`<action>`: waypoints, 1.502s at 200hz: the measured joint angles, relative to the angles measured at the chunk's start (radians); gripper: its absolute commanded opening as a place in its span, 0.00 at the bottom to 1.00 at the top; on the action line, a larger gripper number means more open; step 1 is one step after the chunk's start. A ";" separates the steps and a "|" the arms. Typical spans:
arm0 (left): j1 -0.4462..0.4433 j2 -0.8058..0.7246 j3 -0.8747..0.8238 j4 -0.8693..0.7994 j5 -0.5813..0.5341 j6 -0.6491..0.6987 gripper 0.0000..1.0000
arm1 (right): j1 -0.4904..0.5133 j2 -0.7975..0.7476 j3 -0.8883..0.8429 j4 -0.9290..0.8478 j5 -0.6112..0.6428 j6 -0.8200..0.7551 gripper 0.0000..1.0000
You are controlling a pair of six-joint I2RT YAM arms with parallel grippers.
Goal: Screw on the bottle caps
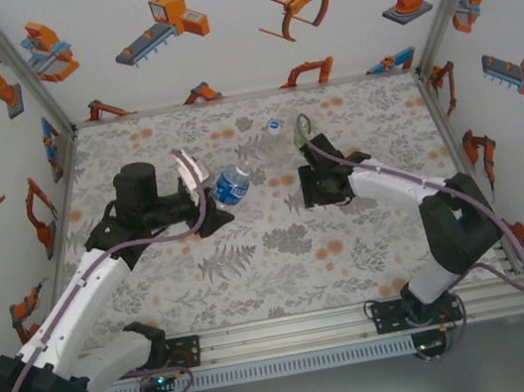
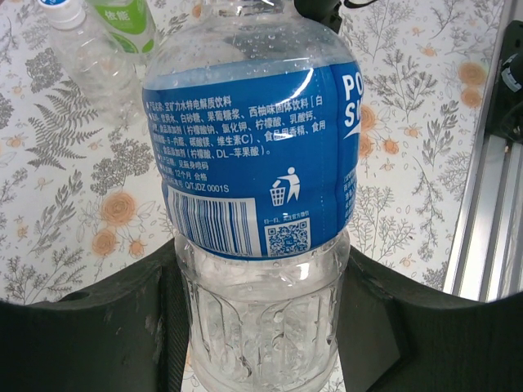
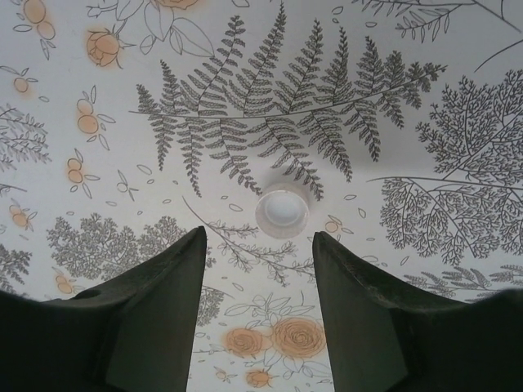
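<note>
Left gripper (image 2: 258, 310): jaws clamped on the blue-label bottle (image 2: 245, 139), its lower body between them.
Right gripper (image 3: 257, 245): jaws wide apart, empty; white cap (image 3: 282, 211) just beyond their tips.

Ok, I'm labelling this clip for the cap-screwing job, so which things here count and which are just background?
For the job:
blue-label bottle, held in the left gripper
green bottle
plain clear bottle
white cap on the table, in front of the open right gripper

Not for the job:
flowered table cover
aluminium rail
robot stickers on the walls
</note>
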 measured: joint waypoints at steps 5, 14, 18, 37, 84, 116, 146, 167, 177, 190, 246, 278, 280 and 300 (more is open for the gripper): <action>0.000 0.003 0.000 -0.001 0.000 0.000 0.19 | -0.001 0.010 0.005 0.000 0.004 -0.004 0.52; 0.000 0.008 0.000 -0.003 -0.002 0.000 0.20 | -0.002 0.026 0.011 0.000 0.010 -0.009 0.52; 0.000 0.010 0.000 -0.005 -0.003 0.000 0.20 | -0.002 0.033 0.013 0.000 0.011 -0.011 0.52; 0.000 0.014 0.000 -0.007 -0.011 0.000 0.21 | -0.008 0.072 0.024 0.001 0.018 -0.016 0.51; 0.000 0.027 0.000 -0.013 -0.020 -0.003 0.22 | -0.012 0.122 0.031 0.002 0.018 -0.038 0.49; 0.000 0.029 0.000 -0.022 -0.026 -0.003 0.22 | -0.012 0.142 0.032 0.003 0.014 -0.042 0.46; 0.000 0.035 0.000 -0.029 -0.026 -0.003 0.22 | -0.012 0.150 0.032 0.004 0.014 -0.049 0.44; 0.000 0.035 0.000 -0.029 -0.026 -0.007 0.22 | -0.012 0.151 0.032 0.004 0.007 -0.053 0.40; 0.000 0.035 0.000 -0.029 -0.026 -0.008 0.22 | -0.012 0.152 0.032 0.003 0.005 -0.053 0.39; 0.000 0.035 0.000 -0.029 -0.026 -0.009 0.22 | -0.012 0.151 0.034 0.002 0.000 -0.053 0.36; 0.000 0.035 0.000 -0.029 -0.026 -0.016 0.24 | 0.019 0.151 0.068 -0.008 -0.039 -0.043 0.32; 0.000 0.035 0.001 -0.029 -0.026 -0.019 0.25 | 0.126 0.166 0.113 -0.028 -0.039 -0.025 0.32; 0.000 0.035 0.001 -0.029 -0.026 -0.019 0.25 | 0.134 0.169 0.118 -0.028 -0.039 -0.025 0.32; 0.000 0.035 0.001 -0.029 -0.026 -0.021 0.25 | 0.196 0.208 0.154 -0.027 -0.039 -0.017 0.33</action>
